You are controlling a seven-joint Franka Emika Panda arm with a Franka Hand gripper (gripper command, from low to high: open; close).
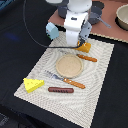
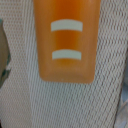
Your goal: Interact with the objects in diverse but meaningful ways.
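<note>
An orange ridged block (image 1: 86, 47) lies at the far edge of the woven placemat (image 1: 100, 75). My gripper (image 1: 80, 45) hangs straight over it, very close. In the wrist view the orange block (image 2: 65, 40) fills about a third of the picture and shows two white bars; no fingers appear there, so whether the jaws touch the block is unclear. A yellow holed cheese wedge (image 1: 33, 84) and a thin brown sausage (image 1: 60, 90) rest at the mat's near edge. Left of the arm in the exterior view stands a light blue cup (image 1: 51, 30). The dark grey pan (image 1: 96, 19) is partly hidden by the arm.
A round tan plate (image 1: 68, 65) sits mid-mat, with an orange-handled fork (image 1: 67, 80) in front of it and an orange-handled knife (image 1: 86, 58) behind it. A beige bowl (image 1: 122, 17) stands on the brown board at the exterior view's right. A black cable loops left of the arm in the exterior view.
</note>
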